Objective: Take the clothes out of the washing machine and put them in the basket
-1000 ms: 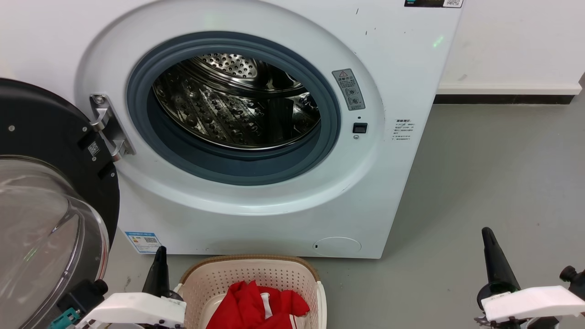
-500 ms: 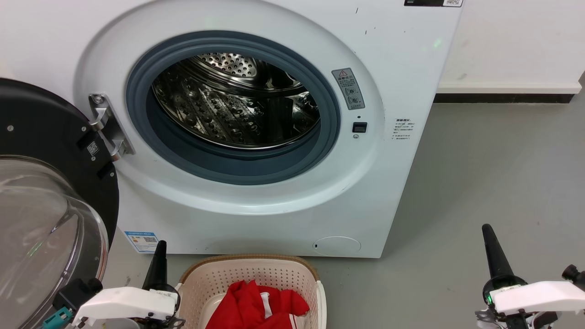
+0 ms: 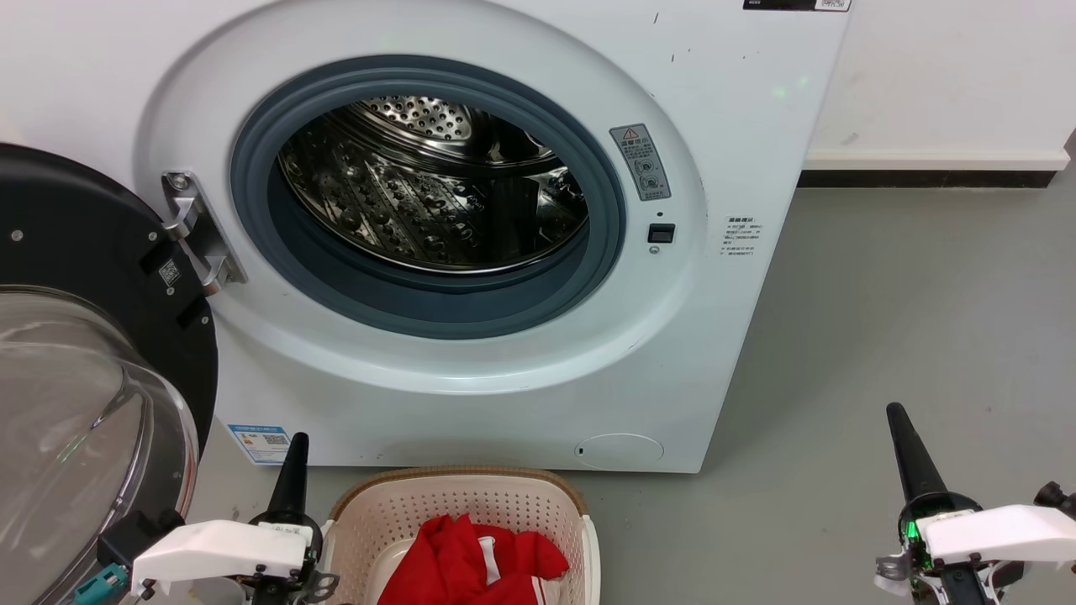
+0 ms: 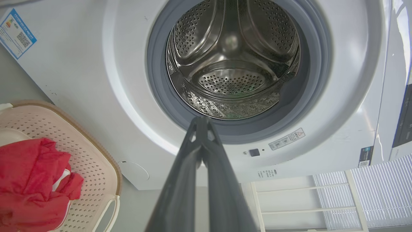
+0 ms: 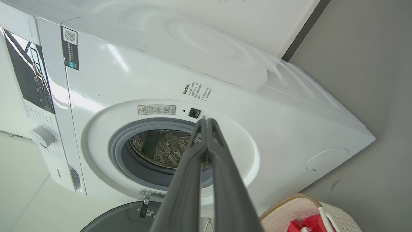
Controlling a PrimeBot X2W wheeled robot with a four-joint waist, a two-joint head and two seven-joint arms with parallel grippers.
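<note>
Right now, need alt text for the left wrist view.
The washing machine faces the camera with its door opening clear and its steel drum looking empty. The left gripper, shut, rises from the bottom edge, with its tips in front of the grey door ring. At lower left, the cream basket holds red clothes.

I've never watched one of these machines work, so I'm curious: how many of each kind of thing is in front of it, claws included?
washing machine: 1
basket: 1
red clothes: 1 heap, pieces cannot be told
grippers: 2, left gripper and right gripper, both shut
Total: 5
</note>
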